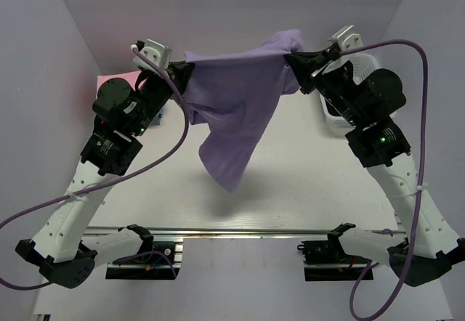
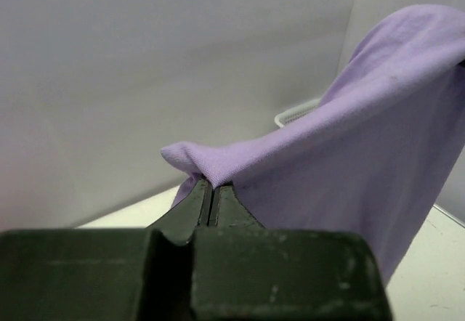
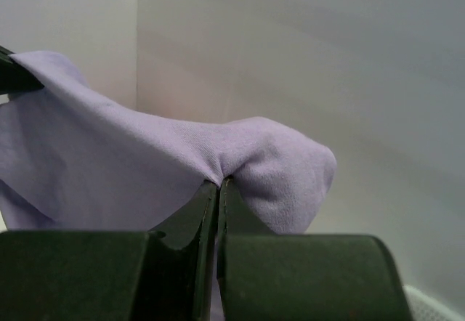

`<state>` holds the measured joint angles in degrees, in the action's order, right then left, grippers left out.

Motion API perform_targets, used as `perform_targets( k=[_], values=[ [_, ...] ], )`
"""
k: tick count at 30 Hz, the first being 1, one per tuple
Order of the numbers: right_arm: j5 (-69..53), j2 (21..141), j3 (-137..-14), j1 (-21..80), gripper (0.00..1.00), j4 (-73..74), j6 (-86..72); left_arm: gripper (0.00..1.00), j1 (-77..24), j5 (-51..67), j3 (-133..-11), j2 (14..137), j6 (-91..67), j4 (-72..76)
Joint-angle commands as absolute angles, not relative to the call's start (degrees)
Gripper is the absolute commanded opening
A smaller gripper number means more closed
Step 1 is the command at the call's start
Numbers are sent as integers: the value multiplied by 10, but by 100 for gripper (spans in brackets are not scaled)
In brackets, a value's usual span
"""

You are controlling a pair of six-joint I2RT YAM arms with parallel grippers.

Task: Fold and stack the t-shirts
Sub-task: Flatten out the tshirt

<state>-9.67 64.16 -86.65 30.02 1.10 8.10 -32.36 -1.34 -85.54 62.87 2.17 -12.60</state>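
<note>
White counter [image 1: 305, 190] spreads under both my arms, and my left arm cuts off its far left corner. The lavender shirt [image 1: 240, 110] hangs above it, strung between my two tools, and its lowest tip appears to be clear of the surface. Its held top edge runs left to right across the back of the counter, a little higher at the right end. Its long axis runs from that edge down to the lowest tip as I hold it. The rest drops toward me and narrows to a point below the middle, slightly left of centre. Folds hide the collar and sleeves, so I cannot tell which end is the neck.

The basket [image 1: 331, 120] sits at the far right, mostly behind my right arm, with only bits of its white lattice showing. A pink shirt [image 1: 111, 86] lies flat at the far left, largely covered by my left arm.

My left tool [image 1: 182, 68] is clamped on the lavender shirt's left corner, its tips pressed together with cloth bunched over them. My right tool [image 1: 292, 54] grips the right corner the same way, with cloth bulging over its closed tips.
</note>
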Motion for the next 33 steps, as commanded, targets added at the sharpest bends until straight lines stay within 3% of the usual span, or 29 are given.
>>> perform_targets(
  k=[1, 5, 13, 18, 27, 28, 29, 30, 31, 32, 33],
  values=[
    [-6, 655, -845, 287, 0, -22, 63, 0, -311, -86, -834, 629, 11, -128],
    [48, 706, -751, 286, 0, -50, 5, 0, -311, -111, -750, 659, -18, -87],
    [91, 897, -717, 261, 0, -53, -68, 0, -294, -257, -691, 865, -118, -76],
    [41, 1036, -800, 242, 0, -30, -75, 0, -283, -279, -763, 1034, -118, -72],
    [-24, 1252, -982, 210, 0, 39, -79, 0, -246, -290, -919, 1215, -118, -126],
    [-28, 1258, -990, 207, 6, 38, -76, 2, -246, -283, -932, 1226, -118, -132],
    [-38, 1260, -997, 206, 15, 38, -73, 16, -239, -267, -957, 1236, -118, -132],
    [-44, 1267, -1000, 202, 38, 37, -73, 26, -239, -267, -969, 1255, -113, -139],
    [-62, 1267, -1011, 202, 48, 38, -65, 37, -233, -262, -984, 1264, -113, -148],
    [-68, 1267, -1013, 201, 58, 39, -64, 55, -228, -262, -1018, 1271, -113, -157],
    [-73, 1257, -1018, 200, 80, 40, -60, 85, -228, -262, -1036, 1277, -113, -181]
  ],
)
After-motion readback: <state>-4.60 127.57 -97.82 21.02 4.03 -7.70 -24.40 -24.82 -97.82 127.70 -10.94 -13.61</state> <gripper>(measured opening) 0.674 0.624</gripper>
